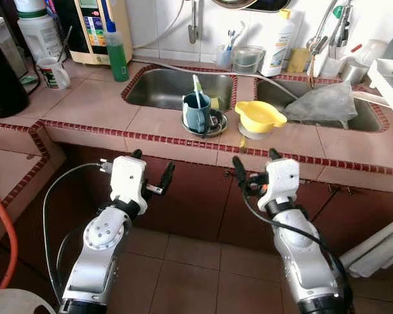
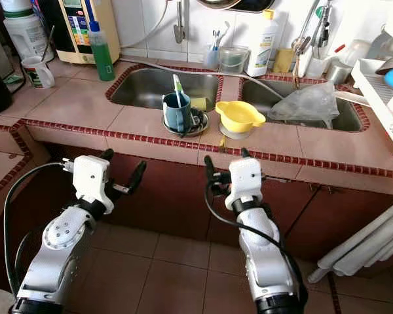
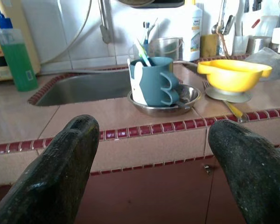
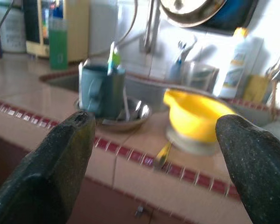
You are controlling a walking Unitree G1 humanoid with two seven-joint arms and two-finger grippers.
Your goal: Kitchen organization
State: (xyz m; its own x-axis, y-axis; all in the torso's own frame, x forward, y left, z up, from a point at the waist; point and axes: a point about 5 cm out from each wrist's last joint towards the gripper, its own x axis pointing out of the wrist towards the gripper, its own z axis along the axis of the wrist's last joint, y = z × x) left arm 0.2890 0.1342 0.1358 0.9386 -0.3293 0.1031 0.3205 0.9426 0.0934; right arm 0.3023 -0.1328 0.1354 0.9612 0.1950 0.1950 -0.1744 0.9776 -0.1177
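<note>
A Unitree G1 stands before a tiled kitchen counter (image 1: 92, 98), both arms raised below its red-trimmed edge. The left gripper (image 1: 150, 171) hangs with its two black fingers spread wide, holding nothing; the right gripper (image 1: 254, 169) is likewise wide and empty, in front of the brown cabinet doors (image 1: 196, 196). On the strip of counter in front of the left steel sink, a blue mug (image 1: 196, 111) with a green-handled utensil in it sits in a shallow metal dish (image 1: 213, 124). At the mug's 3 o'clock, just beside it, a yellow bowl (image 1: 259, 114) rests on a pale saucer. A crumpled clear plastic bag (image 1: 321, 104) lies across the right-hand basin. At 10 o'clock from the mug, a bottle of green liquid (image 1: 116, 55) stands upright, with a white mug (image 1: 52, 73) well to its left.
</note>
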